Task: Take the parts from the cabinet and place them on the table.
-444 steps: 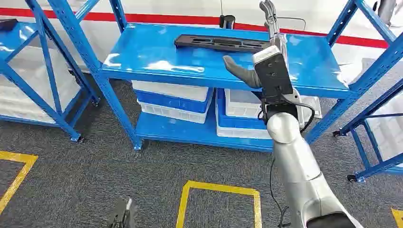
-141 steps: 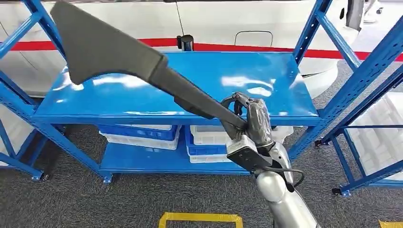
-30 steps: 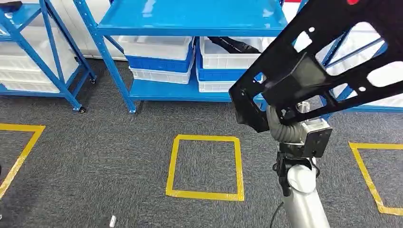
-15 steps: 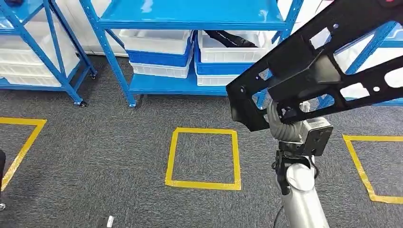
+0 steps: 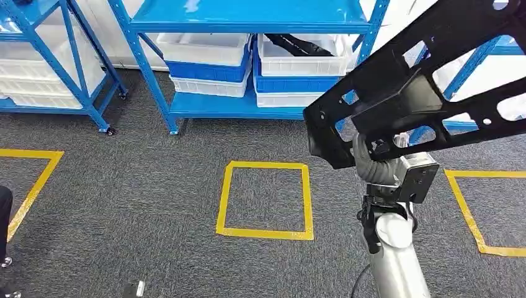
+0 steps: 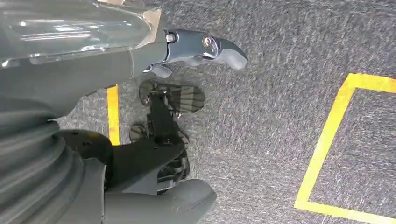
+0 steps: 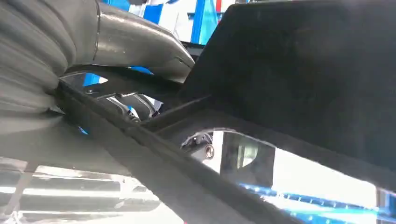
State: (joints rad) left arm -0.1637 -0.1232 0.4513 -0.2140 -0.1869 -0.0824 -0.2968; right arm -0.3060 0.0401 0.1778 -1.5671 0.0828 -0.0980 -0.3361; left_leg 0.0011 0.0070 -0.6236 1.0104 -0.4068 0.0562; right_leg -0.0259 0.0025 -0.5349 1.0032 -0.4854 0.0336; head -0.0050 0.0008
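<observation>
My right hand [image 5: 374, 162] grips a long black plastic part [image 5: 409, 93] with cut-outs and holds it up at a slant over the grey carpet, in front of the blue cabinet [image 5: 248, 15]. In the right wrist view the thumb [image 7: 140, 42] presses on the part [image 7: 303, 70], which hides the fingers. My left hand [image 6: 140, 51] hangs beside my body over the carpet, its fingers apart and holding nothing. Another black part [image 5: 304, 45] lies in a white bin [image 5: 304, 62] on the cabinet's lower shelf.
White and blue bins [image 5: 205, 65] are stacked on the lower shelf. A second blue rack [image 5: 49, 62] stands at the left. Yellow tape squares [image 5: 267, 198] mark the carpet ahead, with more tape lines [image 5: 471, 217] at the right and left.
The hand reached the part on the top shelf, lifted it and carried it off. In the last second the view has shifted slightly as I move; the part stays gripped.
</observation>
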